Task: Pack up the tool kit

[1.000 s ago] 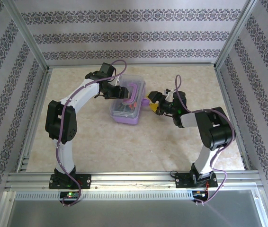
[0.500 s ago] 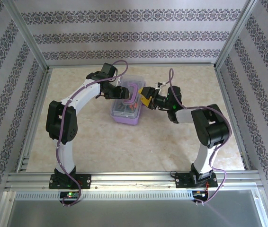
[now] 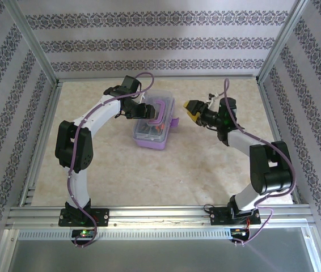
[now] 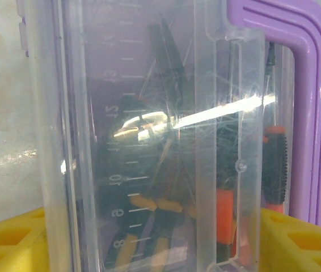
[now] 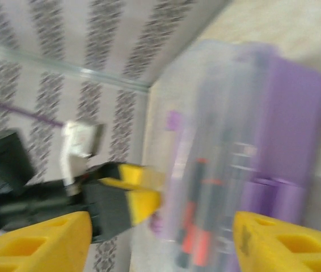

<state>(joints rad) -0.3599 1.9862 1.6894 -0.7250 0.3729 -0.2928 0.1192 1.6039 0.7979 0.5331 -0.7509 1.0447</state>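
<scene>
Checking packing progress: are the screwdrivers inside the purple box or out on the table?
Inside. The left wrist view shows screwdrivers with orange, black and yellow handles lying behind the clear lid of the box.

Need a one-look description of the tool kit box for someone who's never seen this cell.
On the beige table, look back-centre, between the left arm and right arm. The tool kit box lies there. Unlike them it is translucent purple, with a clear lid, purple handle, and black and orange screwdrivers showing inside.

Lab robot cell: aluminium frame [image 3: 160, 212], wallpapered panels [image 3: 160, 42], marbled tabletop [image 3: 149, 175]
</scene>
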